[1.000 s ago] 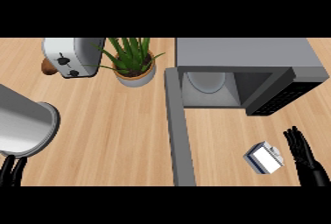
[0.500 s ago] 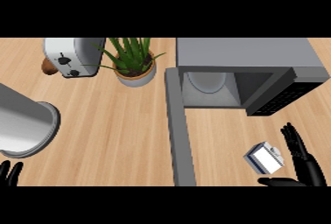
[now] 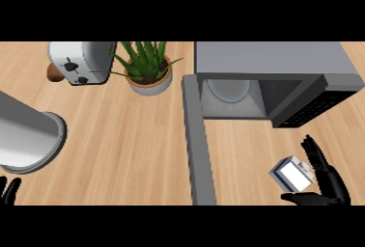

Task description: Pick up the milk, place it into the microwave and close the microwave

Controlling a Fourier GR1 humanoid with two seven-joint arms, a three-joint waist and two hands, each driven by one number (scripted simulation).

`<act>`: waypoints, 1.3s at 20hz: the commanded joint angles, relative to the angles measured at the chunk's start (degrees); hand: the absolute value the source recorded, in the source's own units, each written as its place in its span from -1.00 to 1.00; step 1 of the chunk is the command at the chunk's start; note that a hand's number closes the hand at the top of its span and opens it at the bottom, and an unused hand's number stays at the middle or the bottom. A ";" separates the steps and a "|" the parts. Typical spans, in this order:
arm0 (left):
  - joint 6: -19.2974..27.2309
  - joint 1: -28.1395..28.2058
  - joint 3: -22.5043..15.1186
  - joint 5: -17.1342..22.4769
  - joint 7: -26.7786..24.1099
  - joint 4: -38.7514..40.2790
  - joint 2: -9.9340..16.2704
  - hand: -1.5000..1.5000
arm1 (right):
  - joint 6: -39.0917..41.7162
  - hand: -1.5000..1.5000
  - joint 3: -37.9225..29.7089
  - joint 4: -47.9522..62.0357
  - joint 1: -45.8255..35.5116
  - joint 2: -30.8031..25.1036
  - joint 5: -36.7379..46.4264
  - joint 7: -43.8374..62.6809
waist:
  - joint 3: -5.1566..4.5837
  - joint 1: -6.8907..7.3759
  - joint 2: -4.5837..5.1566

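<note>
The milk (image 3: 291, 172) is a small white and blue carton on the wooden counter at the lower right. My right hand (image 3: 324, 176) stands open just right of it, fingers straight and pointing up, thumb (image 3: 308, 198) spread below the carton; I cannot tell if it touches. The grey microwave (image 3: 274, 77) sits at the upper right with its door (image 3: 197, 144) swung open toward me, showing a white turntable plate (image 3: 228, 90) inside. Only fingertips of my left hand (image 3: 8, 189) show at the lower left edge.
A large metal pot (image 3: 25, 135) stands at the left. A toaster (image 3: 77, 61) and a potted plant (image 3: 148, 70) sit at the back. Bare counter (image 3: 128, 144) lies between the pot and the microwave door.
My right hand has moved left and closer to the milk, its thumb spreading out below the carton. My left hand has sunk lower toward the view's edge.
</note>
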 commanded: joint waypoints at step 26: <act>0.97 -2.46 0.21 -0.85 -0.37 2.24 -0.61 -1.00 | 16.66 1.00 1.95 6.84 -3.62 4.88 -8.79 -9.45 | 0.05 -0.61 -0.05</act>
